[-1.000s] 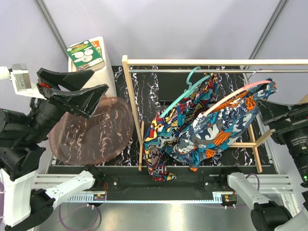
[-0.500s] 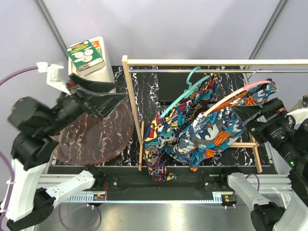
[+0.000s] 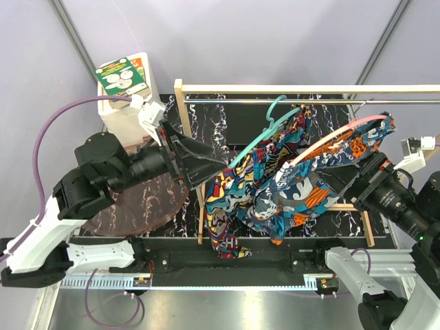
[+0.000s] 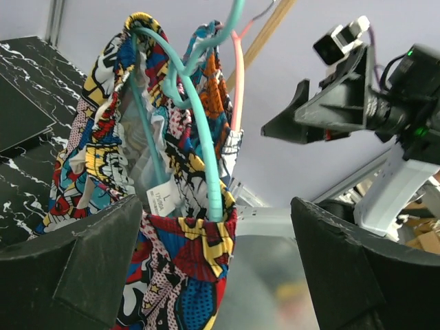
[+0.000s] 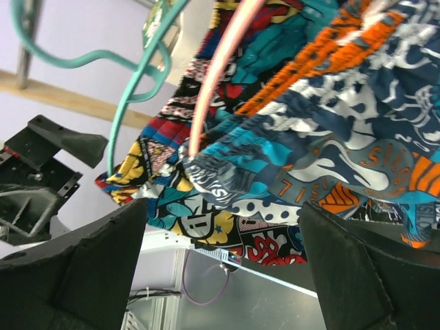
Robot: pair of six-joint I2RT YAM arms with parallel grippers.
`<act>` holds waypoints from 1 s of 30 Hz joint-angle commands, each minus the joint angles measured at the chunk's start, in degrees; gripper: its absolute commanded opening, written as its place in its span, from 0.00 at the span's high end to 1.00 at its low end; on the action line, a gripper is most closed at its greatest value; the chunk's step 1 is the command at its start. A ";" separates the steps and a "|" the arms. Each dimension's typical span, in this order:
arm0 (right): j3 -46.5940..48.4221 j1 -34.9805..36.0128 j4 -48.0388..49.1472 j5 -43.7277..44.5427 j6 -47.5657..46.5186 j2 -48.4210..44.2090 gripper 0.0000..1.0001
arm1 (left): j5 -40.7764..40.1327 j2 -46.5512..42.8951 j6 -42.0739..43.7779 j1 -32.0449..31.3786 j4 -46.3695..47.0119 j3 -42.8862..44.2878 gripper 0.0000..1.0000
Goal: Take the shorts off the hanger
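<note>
Shorts (image 3: 275, 185) hung | left gripper (image 4: 216, 206) gaping, empty, facing comic waistband | right gripper (image 5: 223, 206) gaping, empty

A wooden rack (image 3: 309, 89) stands on a black marbled mat (image 3: 234, 117), a pinkish tub (image 3: 134, 208) beside it

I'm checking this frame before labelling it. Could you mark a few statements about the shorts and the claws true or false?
1. The comic-print shorts hang on the teal hanger. True.
2. The left claw is shut on the comic-print shorts. False: its jaws stand wide open, with the shorts ahead of them and ungripped.
3. The teal-and-orange shorts lie in the round tray on the left. False: they hang on the pink hanger.
4. The right claw is open. True.
5. Both pairs of shorts are on hangers. True.
</note>
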 commanded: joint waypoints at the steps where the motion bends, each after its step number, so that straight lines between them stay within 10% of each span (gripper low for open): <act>1: 3.05 -0.21 3.19 -6.07 -3.29 1.29 0.00 | -11.80 0.75 6.75 -6.71 1.47 1.96 0.10; 20: 22.65 -0.21 8.81 -17.58 -13.05 16.49 0.00 | -33.54 9.89 16.95 -20.17 -8.90 8.64 0.11; 30: 14.31 -0.21 12.42 -20.32 -10.42 13.43 0.00 | -31.95 11.30 15.46 -20.26 -8.90 9.08 0.38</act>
